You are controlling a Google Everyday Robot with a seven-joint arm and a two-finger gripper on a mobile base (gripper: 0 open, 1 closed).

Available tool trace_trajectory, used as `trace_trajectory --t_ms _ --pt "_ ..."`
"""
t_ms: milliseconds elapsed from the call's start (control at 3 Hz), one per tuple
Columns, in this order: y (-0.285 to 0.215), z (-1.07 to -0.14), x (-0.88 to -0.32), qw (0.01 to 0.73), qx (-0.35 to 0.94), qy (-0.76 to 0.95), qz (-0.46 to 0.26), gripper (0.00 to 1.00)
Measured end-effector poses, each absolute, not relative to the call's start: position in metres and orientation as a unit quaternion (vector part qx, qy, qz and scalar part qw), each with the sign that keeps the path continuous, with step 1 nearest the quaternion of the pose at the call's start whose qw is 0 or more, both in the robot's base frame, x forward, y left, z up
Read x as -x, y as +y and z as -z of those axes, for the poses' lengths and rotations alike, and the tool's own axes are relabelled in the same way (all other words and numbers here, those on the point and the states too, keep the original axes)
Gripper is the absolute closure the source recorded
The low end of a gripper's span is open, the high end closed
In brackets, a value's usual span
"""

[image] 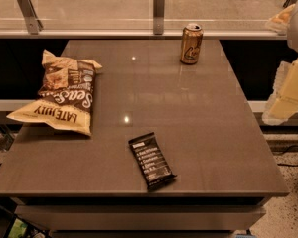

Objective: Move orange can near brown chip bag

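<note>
The orange can [191, 43] stands upright at the far right of the grey table [198, 123], near its back edge. The brown chip bag [64, 94] lies flat on the table's left side, dark brown in the middle with cream-yellow ends. My gripper [287, 90] shows as pale, cream-coloured parts at the right edge of the view, off the table's right side. It is well to the right of the can, nearer me, and touches nothing.
A small flat black snack bar wrapper [151, 160] lies near the table's front edge, middle. A glass railing with metal posts [159, 11] runs behind the table. The floor drops away beyond the table's right and front edges.
</note>
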State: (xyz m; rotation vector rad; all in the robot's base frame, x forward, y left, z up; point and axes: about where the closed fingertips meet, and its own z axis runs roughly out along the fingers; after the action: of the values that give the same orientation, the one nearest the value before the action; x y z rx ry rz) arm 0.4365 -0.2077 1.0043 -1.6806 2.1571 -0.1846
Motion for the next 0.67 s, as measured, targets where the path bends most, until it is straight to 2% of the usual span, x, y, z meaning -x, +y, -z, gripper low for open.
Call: trace_trajectory --t_ms 667 --pt "-0.213 -1.013 -0.451 0.224 0.575 0.784 0.063 0.00"
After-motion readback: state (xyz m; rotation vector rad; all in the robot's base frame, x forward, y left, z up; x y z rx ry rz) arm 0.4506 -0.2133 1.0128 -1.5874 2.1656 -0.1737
